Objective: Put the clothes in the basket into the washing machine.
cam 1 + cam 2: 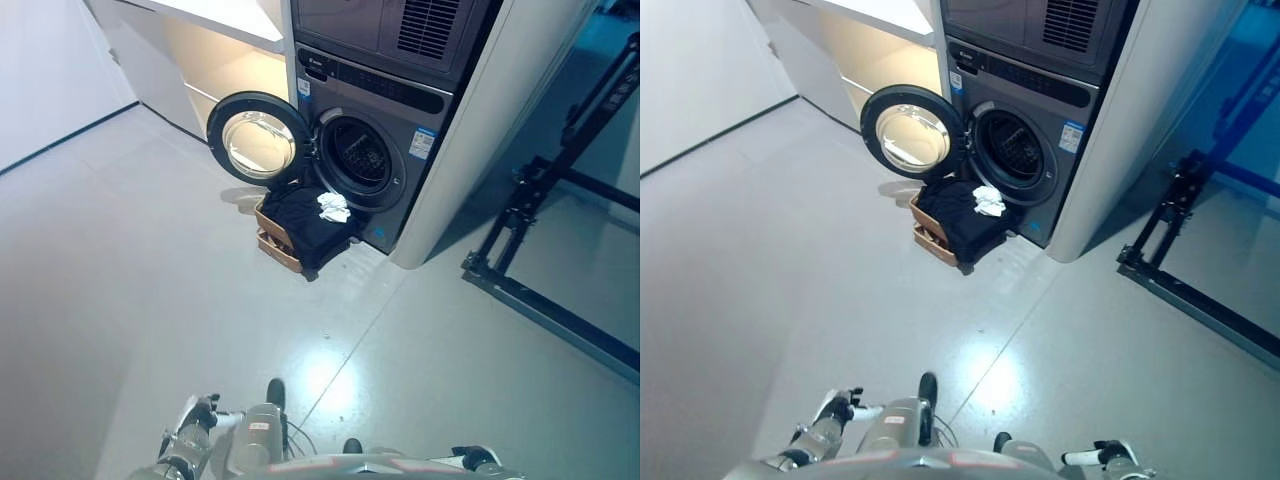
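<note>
A dark grey washing machine [375, 150] stands built into a pale column, with a second appliance [400, 30] stacked above it. Its round door [260, 138] is swung fully open to the robot's left, showing the glass bowl of the porthole, and the dark drum opening [358, 155] is exposed. On the grey floor [150, 280] directly in front of the opening sits a brown basket [272, 240], touching or nearly touching the machine's base. Black clothes [305, 222] fill the basket and spill over its rim, and a small crumpled white garment [333, 207] lies on top of them, just below the drum's lower edge. All the laundry is in the basket.

The robot is well back from the machine. Its left hand [832, 410] shows at the bottom edge, left of centre, and its right hand [1108, 458] at the bottom edge on the right; both hang low and hold nothing, but they are so small and cropped there that I cannot tell whether the fingers are open or curled.

To the right of the column, a black metal stand [540, 230] rests on the floor.
</note>
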Motion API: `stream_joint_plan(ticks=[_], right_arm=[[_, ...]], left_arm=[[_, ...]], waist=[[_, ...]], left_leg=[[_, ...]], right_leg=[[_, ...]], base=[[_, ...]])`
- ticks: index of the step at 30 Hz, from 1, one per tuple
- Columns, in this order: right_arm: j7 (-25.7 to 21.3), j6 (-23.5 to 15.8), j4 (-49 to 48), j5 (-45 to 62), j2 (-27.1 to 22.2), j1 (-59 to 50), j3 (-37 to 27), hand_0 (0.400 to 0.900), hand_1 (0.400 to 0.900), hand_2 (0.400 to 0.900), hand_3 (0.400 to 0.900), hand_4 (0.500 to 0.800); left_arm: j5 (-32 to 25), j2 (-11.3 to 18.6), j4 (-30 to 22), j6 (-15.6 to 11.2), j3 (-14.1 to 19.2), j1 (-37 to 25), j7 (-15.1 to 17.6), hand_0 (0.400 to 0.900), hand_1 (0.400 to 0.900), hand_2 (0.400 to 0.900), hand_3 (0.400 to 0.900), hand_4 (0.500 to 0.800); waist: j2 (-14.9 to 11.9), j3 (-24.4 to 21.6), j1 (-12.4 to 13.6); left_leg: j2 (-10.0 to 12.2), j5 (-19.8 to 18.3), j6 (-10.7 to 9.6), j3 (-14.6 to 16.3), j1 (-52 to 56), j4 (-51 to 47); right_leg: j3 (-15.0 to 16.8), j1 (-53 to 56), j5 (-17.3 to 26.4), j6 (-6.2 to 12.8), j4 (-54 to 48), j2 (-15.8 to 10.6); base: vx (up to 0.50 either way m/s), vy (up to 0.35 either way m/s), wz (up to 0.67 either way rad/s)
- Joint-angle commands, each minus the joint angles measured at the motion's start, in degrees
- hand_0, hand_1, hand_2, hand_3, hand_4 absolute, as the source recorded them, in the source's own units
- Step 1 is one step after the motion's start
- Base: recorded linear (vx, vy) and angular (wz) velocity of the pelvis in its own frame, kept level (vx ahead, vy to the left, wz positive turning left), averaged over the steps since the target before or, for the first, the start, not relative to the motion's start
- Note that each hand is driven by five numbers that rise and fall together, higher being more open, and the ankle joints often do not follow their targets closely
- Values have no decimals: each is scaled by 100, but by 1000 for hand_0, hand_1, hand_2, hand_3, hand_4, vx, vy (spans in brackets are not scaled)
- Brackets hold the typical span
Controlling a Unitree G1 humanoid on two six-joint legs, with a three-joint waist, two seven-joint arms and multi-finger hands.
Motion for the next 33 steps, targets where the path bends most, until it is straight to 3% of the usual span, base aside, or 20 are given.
stream_joint_plan(ticks=[1,5,6,8,9,10,11,12,14,16,19,22,24,25,27,28,29,30,31,33], right_arm=[[-111,-79,-95,-91,34,238,140,900,900,900,900,800],[-7,-49,-71,-80,94,291,97,900,900,900,900,800],[24,-48,-71,-64,97,339,58,900,900,900,900,800],[56,-46,-69,-63,70,407,-30,900,900,900,900,800],[56,-46,-69,-63,67,407,-31,900,900,900,900,800],[52,-47,-158,-46,9,380,-39,900,900,900,900,800],[41,-56,-191,-20,-3,362,-31,900,900,900,900,800],[22,-57,-211,8,5,350,-25,900,900,900,900,800],[-9,-62,-274,43,37,341,-42,900,900,900,900,800],[8,-61,-281,66,31,373,-62,900,900,900,900,800],[29,-64,-230,93,45,366,-62,900,900,900,900,800],[53,-53,-198,43,26,370,-28,900,900,900,900,800],[46,-51,-216,-14,6,361,14,900,900,900,900,800],[19,-59,-243,-160,-13,381,114,900,900,900,900,800],[-17,-69,-282,-214,-32,373,185,900,900,900,900,800],[-28,-79,-353,-321,-30,347,274,900,900,900,900,800],[17,-113,-591,-360,-78,230,408,900,900,900,900,800],[17,-113,-591,-361,-75,229,408,900,900,900,900,800],[35,-136,-714,-349,-160,78,527,900,900,900,900,800],[22,-143,-715,-375,-168,-1,584,900,900,900,900,800]], left_arm=[[213,47,96,71,69,293,161,900,900,900,900,800],[213,55,157,91,99,329,126,900,900,900,900,800],[232,72,154,104,74,317,96,900,900,900,900,800],[272,96,126,96,13,263,46,900,900,900,900,800],[272,94,126,96,12,262,46,900,900,900,900,800],[221,176,19,112,6,145,34,900,900,900,900,800],[179,223,-41,107,-6,89,35,900,900,900,900,800],[153,254,-49,125,11,40,36,900,900,900,900,800],[145,312,-81,128,22,-18,24,900,900,900,900,800],[146,354,-98,115,14,-69,20,900,900,900,900,800],[201,381,-60,99,9,-134,-2,900,900,900,900,800],[289,344,37,102,65,-114,-85,900,900,900,900,800],[284,315,74,99,124,-103,-95,900,900,900,900,800],[333,271,86,105,155,-50,-109,900,900,900,900,800],[310,232,72,84,189,10,-68,900,900,900,900,800],[244,188,86,59,229,90,-8,900,900,900,900,800],[199,131,37,65,213,144,54,900,900,900,900,800],[199,135,37,65,214,143,54,900,900,900,900,800],[182,85,-149,6,116,161,90,900,900,900,900,800],[134,72,-187,-10,75,140,129,900,900,900,900,800]], waist=[[-153,-225,164],[-218,-516,236],[-324,-577,229],[-384,-612,205],[-365,-626,220],[-235,-376,69],[-110,-263,-1],[-20,-165,-86],[46,-9,-220],[99,86,-399],[-15,160,-617],[-219,66,-769],[-223,54,-826],[-204,8,-860],[-238,-37,-836],[-201,-89,-789],[-229,-64,-699],[-245,-87,-711],[-400,113,-519],[-432,159,-434]], left_leg=[[2,491,479,111,-710,-194],[-86,817,554,21,-478,-107],[-205,745,632,50,-403,-38],[-431,538,801,83,-182,38],[-406,536,799,88,-202,48],[-547,317,1008,84,195,121],[-519,251,1091,1,374,91],[-506,171,1163,-60,565,44],[-520,-42,1231,-132,926,12],[-526,-176,1221,-303,1296,-55],[-664,-467,1165,-503,1856,-287],[-818,-868,1050,-760,2414,-470],[-796,-1019,1017,-858,2631,-470],[-752,-1225,956,-1084,2821,-252],[-776,-1351,954,-1044,2813,-76],[-702,-1338,849,-951,2786,220],[-722,-917,618,-764,2186,1776],[-739,-895,619,-772,2153,1772],[-896,-601,548,-650,1330,3048],[-836,-655,585,-481,961,3357]], right_leg=[[310,1306,-68,605,-282,-41],[489,1452,76,852,-79,-343],[501,1354,416,967,189,-514],[593,880,1706,1010,1306,-728],[610,859,1725,1009,1297,-708],[610,184,2544,819,2498,-707],[638,-108,2709,794,3025,-568],[576,-396,2632,789,3490,-473],[284,-1000,2251,789,4059,-540],[91,-1524,1852,716,3867,-520],[-319,-1842,1464,701,2458,-259],[-608,-1878,1685,871,586,-27],[-627,-1833,1787,888,225,70],[-345,-1732,1567,778,355,271],[-186,-1528,1546,713,238,311],[-210,-1416,1450,629,241,356],[-120,-1165,1228,505,434,386],[-125,-1192,1241,508,427,367],[41,-912,1131,418,424,254],[60,-834,1037,377,466,231]], base=[[411,128,-54],[432,178,-47],[374,182,-16],[285,167,-5],[264,277,6],[255,306,7],[361,403,19],[315,275,22],[379,183,31],[444,66,37],[475,-59,34],[479,-134,41],[396,-152,63],[573,-273,84],[326,-175,27],[331,-184,6],[323,-186,10],[309,-289,15],[105,-156,-1],[173,-190,2]])
